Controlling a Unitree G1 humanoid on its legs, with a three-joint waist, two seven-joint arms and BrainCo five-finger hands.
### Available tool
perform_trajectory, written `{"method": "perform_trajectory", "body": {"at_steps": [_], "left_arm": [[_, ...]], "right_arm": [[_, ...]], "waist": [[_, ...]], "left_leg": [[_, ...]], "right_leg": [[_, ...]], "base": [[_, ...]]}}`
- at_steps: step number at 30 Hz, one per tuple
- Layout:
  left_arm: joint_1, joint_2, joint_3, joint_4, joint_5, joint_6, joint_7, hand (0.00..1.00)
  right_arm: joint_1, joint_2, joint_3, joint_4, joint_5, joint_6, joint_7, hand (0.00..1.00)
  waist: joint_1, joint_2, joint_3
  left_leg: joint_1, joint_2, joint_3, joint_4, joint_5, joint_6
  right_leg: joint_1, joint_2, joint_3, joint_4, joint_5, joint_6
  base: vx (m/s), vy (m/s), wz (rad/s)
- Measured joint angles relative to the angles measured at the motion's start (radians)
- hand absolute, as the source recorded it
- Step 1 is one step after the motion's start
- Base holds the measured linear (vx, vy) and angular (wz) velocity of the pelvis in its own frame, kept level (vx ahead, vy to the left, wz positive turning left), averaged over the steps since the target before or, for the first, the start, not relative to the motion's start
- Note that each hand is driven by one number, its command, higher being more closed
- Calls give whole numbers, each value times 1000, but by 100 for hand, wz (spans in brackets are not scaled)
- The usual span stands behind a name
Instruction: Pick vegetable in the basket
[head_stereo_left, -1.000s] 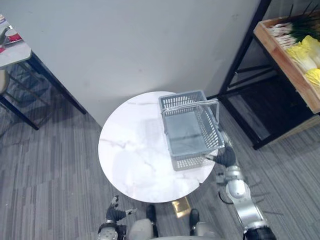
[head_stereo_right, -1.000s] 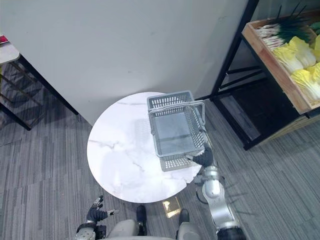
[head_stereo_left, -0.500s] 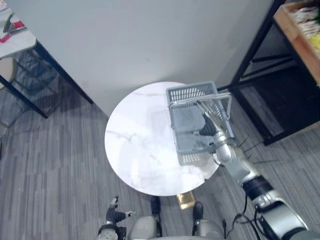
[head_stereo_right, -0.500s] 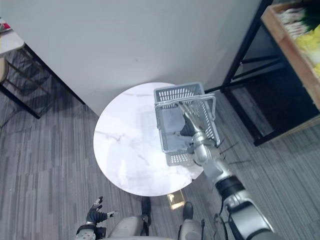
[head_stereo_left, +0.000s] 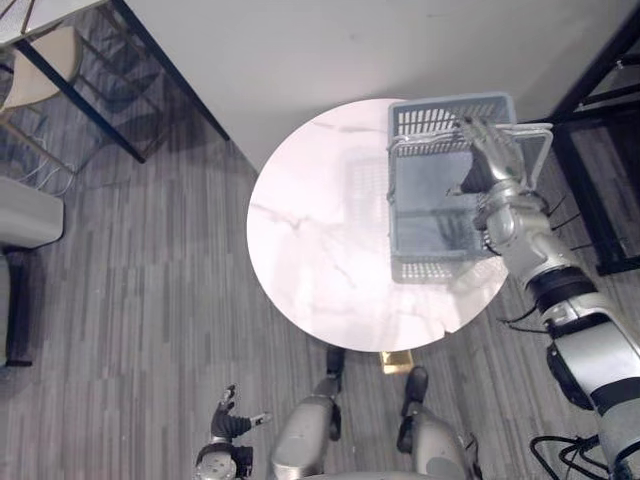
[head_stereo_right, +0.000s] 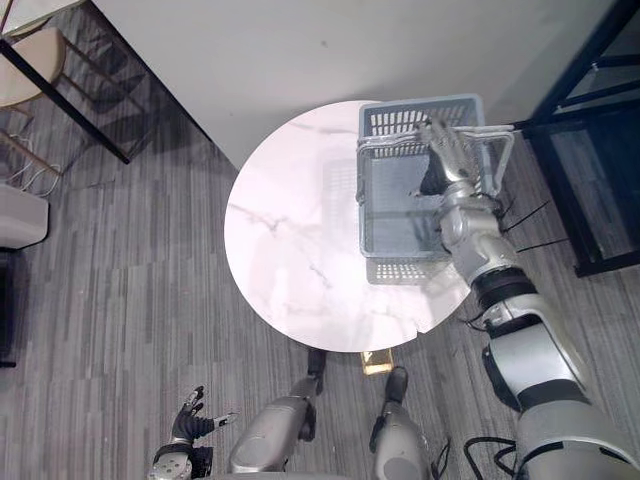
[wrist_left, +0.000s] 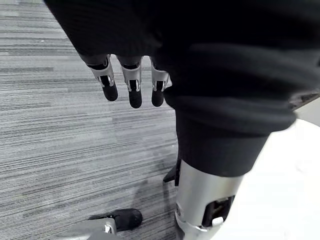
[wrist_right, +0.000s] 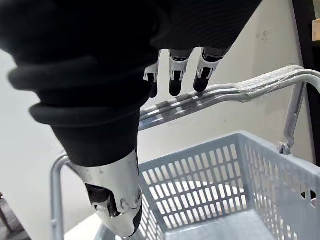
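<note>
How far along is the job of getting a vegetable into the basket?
Early stage. Done: the grey basket stands on the round table, empty. In hand: nothing yet; the right hand reaches over the basket's handle, fingers straight and just at it, not curled round. The left hand hangs open near the floor. Left: fetching a vegetable and placing it in the basket.

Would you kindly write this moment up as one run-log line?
basket: empty, on white table | right hand: open, over the handles | left hand: open, idle at side
</note>
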Motion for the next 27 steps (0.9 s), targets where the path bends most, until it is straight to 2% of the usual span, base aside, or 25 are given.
{"method": "perform_trajectory", "body": {"at_steps": [6, 10, 12, 21, 27], "left_arm": [[-14, 0, -3, 0, 0, 0, 0, 0], [-14, 0, -4, 0, 1, 3, -1, 0], [-15, 0, -4, 0, 2, 3, -1, 0], [-15, 0, -6, 2, 3, 3, -3, 0], [-15, 0, -8, 13, 2, 3, -3, 0]], "right_arm": [[-8, 0, 0, -18, -8, 15, 0, 0], [47, -2, -54, -225, -24, 16, -16, 0], [56, -2, -53, -257, -32, 15, -37, 0], [52, -20, -15, -255, -50, 6, -41, 0], [-64, -39, 84, -86, -27, -7, 13, 0]], "waist": [[-3, 0, 0], [-8, 0, 0], [-9, 0, 0], [-8, -1, 0], [-3, -1, -1]], "left_leg": [[-1, 0, -1, 0, 0, 0], [-9, 1, 2, 0, 0, 0], [-9, 1, 2, 0, 0, 0], [-14, 2, 8, -1, 0, 0], [-25, 3, -4, -1, 9, -1]], "right_leg": [[-3, 0, 1, 4, -3, -4], [-16, 0, 5, 9, -3, -4], [-16, 0, 5, 9, -3, -4], [-30, 0, 16, 19, -3, -4], [-33, 1, 2, 19, -3, -4]], "base": [[-1, 1, -1], [11, 1, -3], [16, 0, 0], [2, 2, -3], [6, -1, 6]]}}
